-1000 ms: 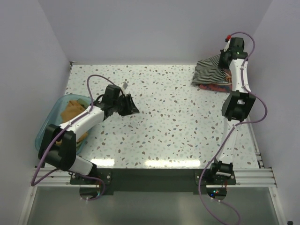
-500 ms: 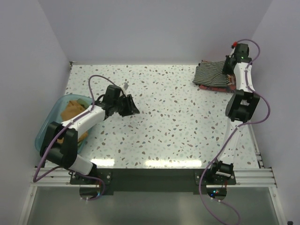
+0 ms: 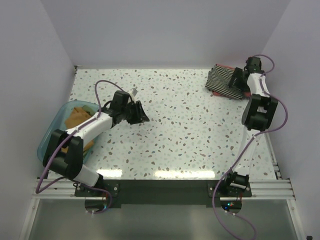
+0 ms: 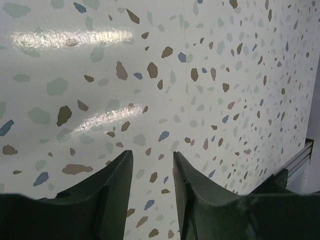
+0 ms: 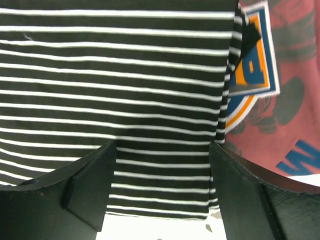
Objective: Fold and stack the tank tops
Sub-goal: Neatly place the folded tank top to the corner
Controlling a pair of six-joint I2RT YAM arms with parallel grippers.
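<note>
While the right gripper (image 5: 161,150) hangs spread over the black-and-white striped cloth tank top (image 5: 125,75), the rust-red printed top (image 5: 290,100) peeks out rightward, mostly covered. The left gripper (image 4: 152,160) gapes empty.

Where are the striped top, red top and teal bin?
striped top (image 5: 125,75), right wrist view, mid cloth
red top (image 5: 295,65), right wrist view, red cloth
teal bin (image 3: 57,116), top view, left rim

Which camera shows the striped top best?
The right wrist view: the striped top fills the frame, lying over the red top. The top external view shows it small in the far right corner, partly behind the right arm. The left wrist view shows none of it.
</note>
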